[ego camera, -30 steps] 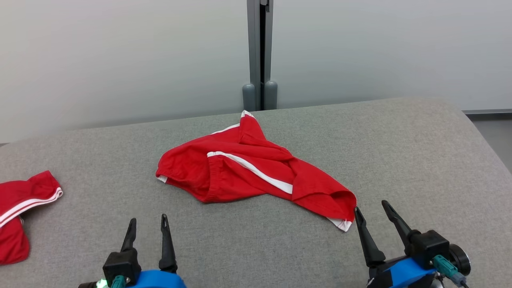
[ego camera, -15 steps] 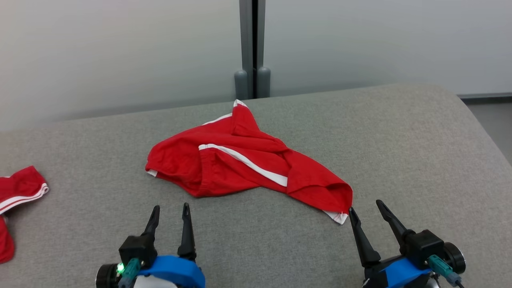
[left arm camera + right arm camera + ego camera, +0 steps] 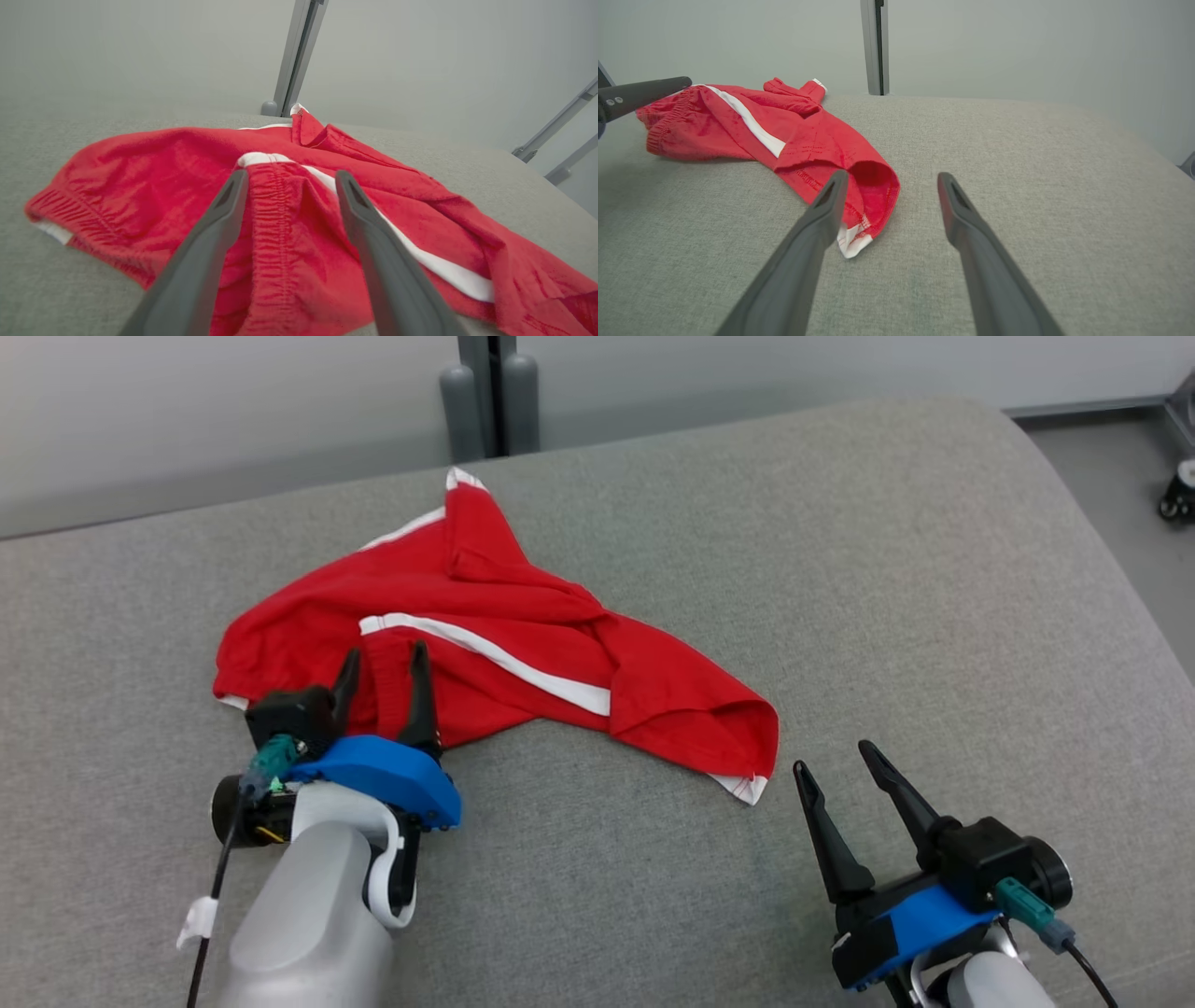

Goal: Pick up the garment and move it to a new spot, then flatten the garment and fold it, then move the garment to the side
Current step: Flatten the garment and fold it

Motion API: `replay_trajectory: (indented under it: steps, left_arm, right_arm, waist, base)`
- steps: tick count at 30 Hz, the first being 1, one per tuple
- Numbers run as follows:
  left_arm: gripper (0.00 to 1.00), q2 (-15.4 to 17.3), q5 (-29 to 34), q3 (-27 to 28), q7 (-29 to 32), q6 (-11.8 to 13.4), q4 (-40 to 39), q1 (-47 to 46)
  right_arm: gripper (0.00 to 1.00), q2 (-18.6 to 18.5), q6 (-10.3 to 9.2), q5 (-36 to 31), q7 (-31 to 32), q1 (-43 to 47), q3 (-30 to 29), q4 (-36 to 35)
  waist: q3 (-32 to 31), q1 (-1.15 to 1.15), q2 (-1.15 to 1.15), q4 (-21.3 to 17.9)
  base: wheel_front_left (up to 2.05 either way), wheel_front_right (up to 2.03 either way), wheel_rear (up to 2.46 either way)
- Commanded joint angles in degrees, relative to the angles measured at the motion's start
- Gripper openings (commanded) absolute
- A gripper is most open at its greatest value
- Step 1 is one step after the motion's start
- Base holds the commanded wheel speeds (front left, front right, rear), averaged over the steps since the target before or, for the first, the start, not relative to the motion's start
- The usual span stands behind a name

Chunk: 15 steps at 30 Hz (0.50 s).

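Note:
The garment [image 3: 523, 616] is a pair of red shorts with white stripes, lying crumpled on the grey padded table [image 3: 887, 569]. My left gripper [image 3: 384, 655] is open and low over its near left part. In the left wrist view, the left gripper [image 3: 290, 175] straddles the gathered waistband of the garment [image 3: 140, 177]. My right gripper [image 3: 834, 758] is open above bare table, just right of the leg hem with its white edge. In the right wrist view, the garment [image 3: 803, 135] lies ahead and left of the right gripper [image 3: 892, 176], whose left finger overlaps the hem.
A pale wall with a grey post [image 3: 485, 392] runs behind the table's far edge. The table's right edge curves down to the floor, where a caster wheel [image 3: 1178, 490] stands. A finger of the left gripper [image 3: 644, 91] shows at the right wrist view's left edge.
The head camera has tipped down and turned right, so the whole picture shifted. My left gripper has reached forward from the near edge onto the garment's waistband. The right gripper has barely moved.

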Motion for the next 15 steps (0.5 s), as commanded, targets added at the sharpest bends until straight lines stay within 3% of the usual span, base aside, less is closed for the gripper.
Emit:
replay_trajectory:
  steps: [1, 5, 10, 11, 12, 13, 15]
  left_arm:
    - [1.0, 0.0, -0.8, 0.3, -0.2, -0.3, 1.4, -1.3]
    - [1.0, 0.0, -0.8, 0.7, -0.2, 0.7, 5.8, -4.8]
    - [0.96, 0.0, -1.5, -0.4, -0.2, 0.1, 8.3, -6.0]
    - [0.67, 0.0, -1.6, -0.6, -0.2, 0.0, 8.4, -6.1]
    - [0.2, 0.0, -1.8, -0.8, -0.2, -0.3, 8.5, -6.0]
    - [0.0, 0.0, -1.8, -1.0, -0.2, -0.3, 8.3, -6.1]
    - [0.0, 0.0, -1.6, -1.6, -0.2, -0.6, 7.3, -5.8]
  right_arm:
    - [1.0, -0.3, 0.01, 0.5, 0.0, -0.9, 0.1, -0.3]
    - [1.0, -0.4, 0.01, 0.9, 0.0, -1.6, 0.3, -0.6]
    - [1.0, -0.5, 0.01, 1.1, 0.0, -2.1, 0.4, -0.6]
    - [1.0, -0.6, 0.01, 1.2, 0.0, -2.0, 0.4, -0.6]
    - [1.0, -0.7, 0.01, 1.2, 0.0, -1.9, 0.3, -0.6]
    - [1.0, -0.7, 0.01, 1.2, 0.0, -1.9, 0.1, -0.6]
    - [1.0, -0.7, 0.01, 1.2, 0.0, -1.8, -0.4, -0.6]
  waist:
    - [0.6, -0.01, -0.02, -0.2]
    - [1.7, -0.01, -0.02, -0.7]
    - [2.4, -0.01, -0.02, -1.0]
    - [2.5, -0.01, -0.02, -1.0]
    - [2.5, -0.01, -0.02, -0.9]
    - [2.5, -0.01, -0.02, -0.7]
    - [2.4, -0.01, -0.02, -0.3]
  base:
    - [0.0, 0.0, 0.0]
    - [0.0, 0.0, 0.0]
    - [0.0, 0.0, 0.0]
    - [0.0, 0.0, 0.0]
    - [0.0, 0.0, 0.0]
    - [0.0, 0.0, 0.0]
    - [0.0, 0.0, 0.0]
